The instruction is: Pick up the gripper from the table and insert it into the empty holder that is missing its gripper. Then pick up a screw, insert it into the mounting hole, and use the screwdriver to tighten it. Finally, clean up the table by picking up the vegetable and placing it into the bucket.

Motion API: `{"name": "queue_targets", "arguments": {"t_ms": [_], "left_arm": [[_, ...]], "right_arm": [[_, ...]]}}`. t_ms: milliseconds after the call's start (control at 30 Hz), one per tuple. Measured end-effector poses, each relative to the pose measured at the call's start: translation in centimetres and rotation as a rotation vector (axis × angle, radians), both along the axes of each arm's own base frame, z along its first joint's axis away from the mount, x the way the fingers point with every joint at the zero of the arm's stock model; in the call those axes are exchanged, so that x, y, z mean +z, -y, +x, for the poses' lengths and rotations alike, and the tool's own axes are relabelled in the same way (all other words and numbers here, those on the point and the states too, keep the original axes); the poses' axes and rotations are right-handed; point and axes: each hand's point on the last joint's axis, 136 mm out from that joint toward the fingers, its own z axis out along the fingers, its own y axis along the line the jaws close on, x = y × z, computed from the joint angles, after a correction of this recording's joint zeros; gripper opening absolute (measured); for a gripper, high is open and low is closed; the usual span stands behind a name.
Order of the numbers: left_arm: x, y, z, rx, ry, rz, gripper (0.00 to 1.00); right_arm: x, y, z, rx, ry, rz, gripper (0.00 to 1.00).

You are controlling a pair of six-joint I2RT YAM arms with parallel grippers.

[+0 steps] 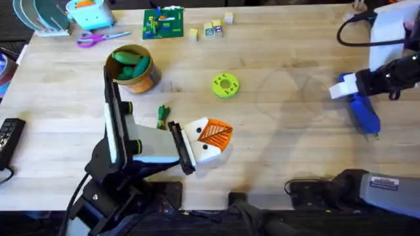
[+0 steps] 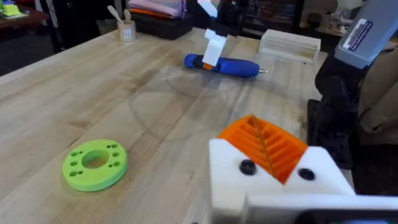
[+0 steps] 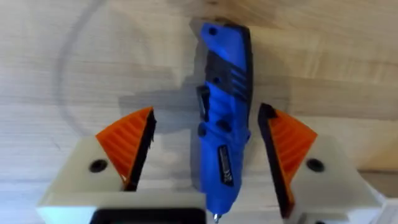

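So, my right gripper [image 3: 206, 134] was hanging low over the screwdriver [image 3: 224, 93], out on the right side of the table [image 1: 295, 151]. The jaws were spread wide, one orange pad [image 3: 127, 140] on each side of the blue handle, neither touching it. I'd lined up along its length on purpose, I think: closing across the fat middle of the handle should give a squarer grip than grabbing an end, and the thing looked free to roll otherwise. My left gripper [image 1: 207, 141] was parked near the middle of the table with the orange tip [image 1: 215, 133] on its white block pointing right, probably so the screw spot stayed reachable. Whether that one was spread or pressed together, I couldn't tell. The little vegetable [image 1: 163, 117] lay just behind it, not yet in the bucket [image 1: 147, 78] farther back.
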Motion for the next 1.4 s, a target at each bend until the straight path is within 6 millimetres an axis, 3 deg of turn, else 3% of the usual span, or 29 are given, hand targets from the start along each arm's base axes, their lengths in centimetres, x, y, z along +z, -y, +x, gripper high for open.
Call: {"name": "queue_targets", "arguments": {"t_ms": [333,500,1100,1233,1333,1400], "left_arm": [[0.0,0.0,0.0,0.0,0.0,0.0,0.005],[0.0,0.0,0.0,0.0,0.0,0.0,0.005],[0.0,0.0,0.0,0.0,0.0,0.0,0.005],[0.0,0.0,0.0,0.0,0.0,0.0,0.005],[0.0,0.0,0.0,0.0,0.0,0.0,0.005],[0.0,0.0,0.0,0.0,0.0,0.0,0.005]], "right_arm": [[-1.5,1.5,3.1,0.098,-0.05,-0.024,0.992],[-3.7,1.6,2.9,0.106,-0.111,0.005,0.992],[-4.3,2.8,1.6,-0.03,-0.092,0.171,0.983],[-4.4,2.8,1.4,-0.034,-0.103,0.177,0.943],[-4.3,3.0,1.4,-0.041,-0.104,0.175,0.76],[-4.3,3.1,1.4,-0.045,-0.103,0.175,0.697]]}}
